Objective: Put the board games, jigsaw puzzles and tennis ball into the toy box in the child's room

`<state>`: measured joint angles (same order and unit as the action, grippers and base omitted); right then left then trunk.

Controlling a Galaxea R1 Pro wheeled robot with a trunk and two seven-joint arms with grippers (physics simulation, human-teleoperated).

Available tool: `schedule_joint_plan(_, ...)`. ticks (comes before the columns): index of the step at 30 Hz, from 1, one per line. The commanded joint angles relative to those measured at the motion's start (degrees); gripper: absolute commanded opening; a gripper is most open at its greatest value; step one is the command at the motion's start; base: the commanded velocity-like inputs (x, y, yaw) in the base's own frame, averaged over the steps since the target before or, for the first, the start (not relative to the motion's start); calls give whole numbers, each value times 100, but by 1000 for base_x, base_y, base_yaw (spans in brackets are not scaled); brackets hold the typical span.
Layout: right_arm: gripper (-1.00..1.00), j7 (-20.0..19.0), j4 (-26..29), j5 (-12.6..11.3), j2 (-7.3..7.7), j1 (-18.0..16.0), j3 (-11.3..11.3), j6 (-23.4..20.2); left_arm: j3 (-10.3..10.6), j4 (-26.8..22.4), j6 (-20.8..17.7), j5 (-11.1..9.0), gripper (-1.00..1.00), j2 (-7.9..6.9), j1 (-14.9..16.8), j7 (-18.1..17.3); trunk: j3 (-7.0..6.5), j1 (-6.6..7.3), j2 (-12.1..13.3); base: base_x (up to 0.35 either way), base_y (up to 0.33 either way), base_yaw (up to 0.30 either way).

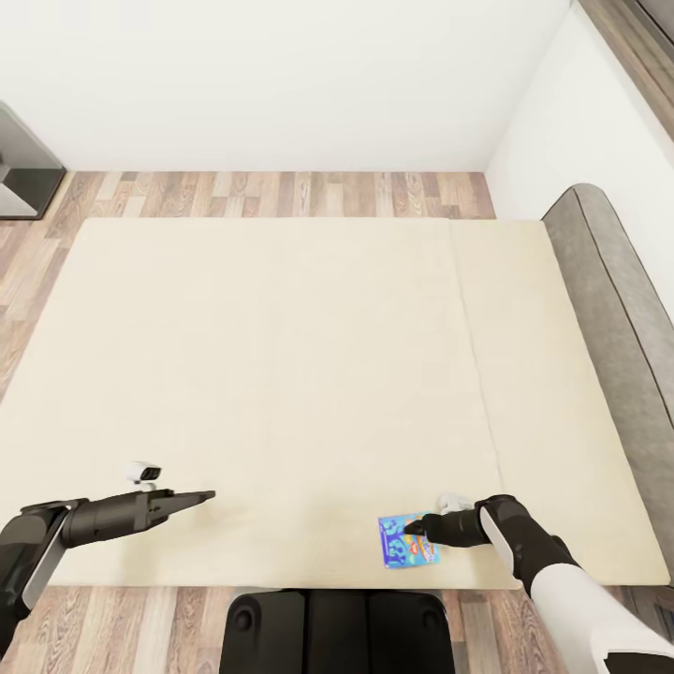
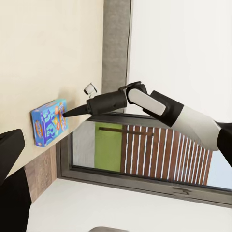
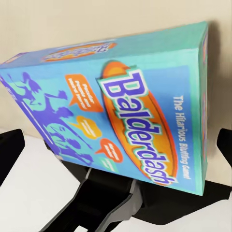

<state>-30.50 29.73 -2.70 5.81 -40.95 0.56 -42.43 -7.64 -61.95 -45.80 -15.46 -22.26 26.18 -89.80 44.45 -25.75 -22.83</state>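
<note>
One blue board game [image 1: 408, 540] lies at the bed's [image 1: 281, 374] near edge. The right gripper [image 1: 413, 529] touches it, fingers [image 3: 10, 150] apart on either side. The left gripper [image 1: 201, 495] hovers well apart; its opening is unclear.

Bedroom in a home, simulator render. Evidence: large low bed [image 1: 281, 374] with plain cream mattress in two sections, grey padded headboard [image 1: 618, 309] at one end. Wood-plank floor [image 1: 281, 194], plain white walls [image 1: 281, 75]. Dark furniture piece [image 1: 23, 164] in the far corner, type unclear. Left wrist view shows a dark-framed window [image 2: 145, 159] with slatted fencing and green outside. A blue board game box [image 1: 408, 540] lettered "Balderdash" lies on the mattress near its edge, so domestic, likely a child's room.
</note>
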Motion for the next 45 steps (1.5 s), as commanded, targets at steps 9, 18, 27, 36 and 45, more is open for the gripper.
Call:
schedule_joint_plan(9, 100, 0, 7, -29, -26, -1, 6, -46, 8, -1, -61, -12, 100, -116, 1, -20, 6, -3, -9, 0, 45, 0)
schedule_joint_plan(18, 100, 0, 7, -29, -27, -1, 5, -46, 8, -1, -61, -12, 100, -121, 1, -20, 6, -3, -9, 0, 5, 0)
schedule_joint_plan(27, 100, 0, 7, -29, -27, -1, 5, -46, 8, -1, -61, -15, 100, -121, 1, -20, 6, -3, -9, 0, 33, 0)
schedule_joint_plan(36, 100, 0, 7, -29, -27, -1, 5, -46, 8, -1, -61, -18, 100, -117, 1, -20, 6, -3, -9, 0, 85, 0)
schedule_joint_plan(45, 100, 0, 7, -28, -27, -1, 5, -46, 8, -1, -61, -18, 100, -119, 0, -20, 6, -3, -9, 0, 87, 0)
